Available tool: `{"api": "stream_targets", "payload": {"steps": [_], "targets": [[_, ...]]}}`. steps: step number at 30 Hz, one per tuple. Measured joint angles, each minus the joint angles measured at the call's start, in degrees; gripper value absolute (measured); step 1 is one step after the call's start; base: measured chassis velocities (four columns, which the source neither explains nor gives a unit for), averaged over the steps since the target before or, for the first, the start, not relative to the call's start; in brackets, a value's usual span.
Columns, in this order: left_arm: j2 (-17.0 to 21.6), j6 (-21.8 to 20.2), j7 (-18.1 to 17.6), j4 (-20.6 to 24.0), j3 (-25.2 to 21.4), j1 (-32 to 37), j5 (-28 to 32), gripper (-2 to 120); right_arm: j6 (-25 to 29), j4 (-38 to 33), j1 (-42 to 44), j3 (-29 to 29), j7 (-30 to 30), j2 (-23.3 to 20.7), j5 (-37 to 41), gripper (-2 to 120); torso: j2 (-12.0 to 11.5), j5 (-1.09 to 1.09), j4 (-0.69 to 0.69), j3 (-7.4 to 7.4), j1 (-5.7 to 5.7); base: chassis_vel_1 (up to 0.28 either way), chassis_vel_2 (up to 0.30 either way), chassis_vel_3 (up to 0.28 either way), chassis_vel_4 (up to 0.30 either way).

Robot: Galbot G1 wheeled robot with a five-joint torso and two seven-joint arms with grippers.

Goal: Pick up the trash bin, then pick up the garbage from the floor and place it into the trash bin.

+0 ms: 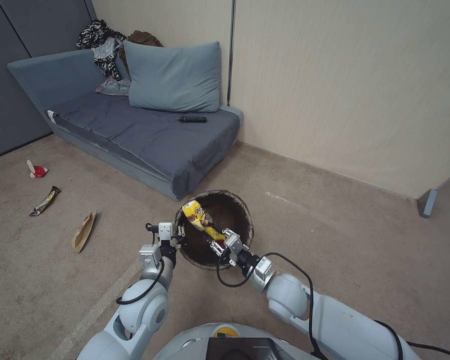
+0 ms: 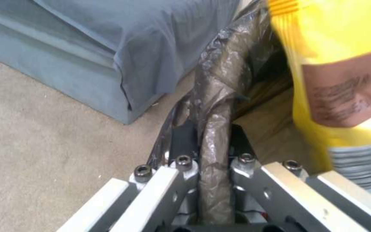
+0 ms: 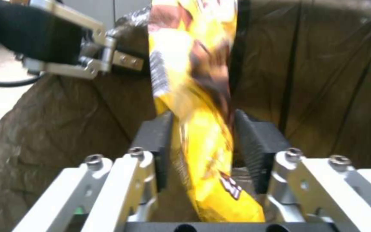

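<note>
Over by the far left of the beige short-pile carpet floor (image 1: 335,240), three bits of garbage lie untouched: a small red-and-white crumpled carton (image 1: 37,170), then a dark, narrow snack wrapper (image 1: 44,200), then a flat brown paper bag (image 1: 84,231) nearer the robot. Behind them stands a low grey upholstered sofa (image 1: 149,132) with a grey pillow (image 1: 173,77) and a black remote (image 1: 192,119) on its seat.

Moving right, the left tool (image 1: 178,237) is pinching the near-left rim of the trash bin (image 1: 235,210), a small round bucket lined with a dark brown-black plastic bag; from the left wrist, the pads are pressed together on the folded liner (image 2: 213,145). The bin stands in front of the robot, close to the sofa corner.

Right again, the right tool (image 1: 219,241) is letting go of the lower end of a yellow-and-brown crinkly snack wrapper (image 1: 199,217), which stands up over the bin's open mouth. From the right wrist the black pads are opening on either side of the wrapper (image 3: 198,106), with the liner all around it. I judge this piece is about to be dropped in; the three on the left remain to be collected.
</note>
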State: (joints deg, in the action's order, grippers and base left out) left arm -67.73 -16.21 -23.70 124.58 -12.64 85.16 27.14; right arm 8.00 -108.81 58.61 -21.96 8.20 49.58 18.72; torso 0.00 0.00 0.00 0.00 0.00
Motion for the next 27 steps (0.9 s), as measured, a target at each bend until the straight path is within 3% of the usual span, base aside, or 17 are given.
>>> {"api": "stream_targets", "payload": {"steps": [15,20,27], "targets": [[-0.3,0.1,0.0,-1.0,0.1,-0.2,-0.1,2,-2.0,-6.6,0.3,3.1,2.9,-0.3,2.8,95,0.0,0.0,0.0,-0.01,0.0,0.0,0.0,0.0,0.0],[-0.5,0.1,0.0,-1.1,0.1,-0.2,-0.2,2,-2.0,-9.9,0.9,5.8,3.0,-0.8,4.1,100,0.0,0.01,0.01,-0.01,0.0,0.0,0.0,0.0,0.0],[-0.7,0.7,0.2,-1.3,-0.9,0.7,-0.9,2,-2.2,-17.3,4.7,17.2,6.8,-1.0,6.7,100,0.0,0.0,-0.02,-0.01,0.0,0.0,0.0,0.0,0.0]]}}
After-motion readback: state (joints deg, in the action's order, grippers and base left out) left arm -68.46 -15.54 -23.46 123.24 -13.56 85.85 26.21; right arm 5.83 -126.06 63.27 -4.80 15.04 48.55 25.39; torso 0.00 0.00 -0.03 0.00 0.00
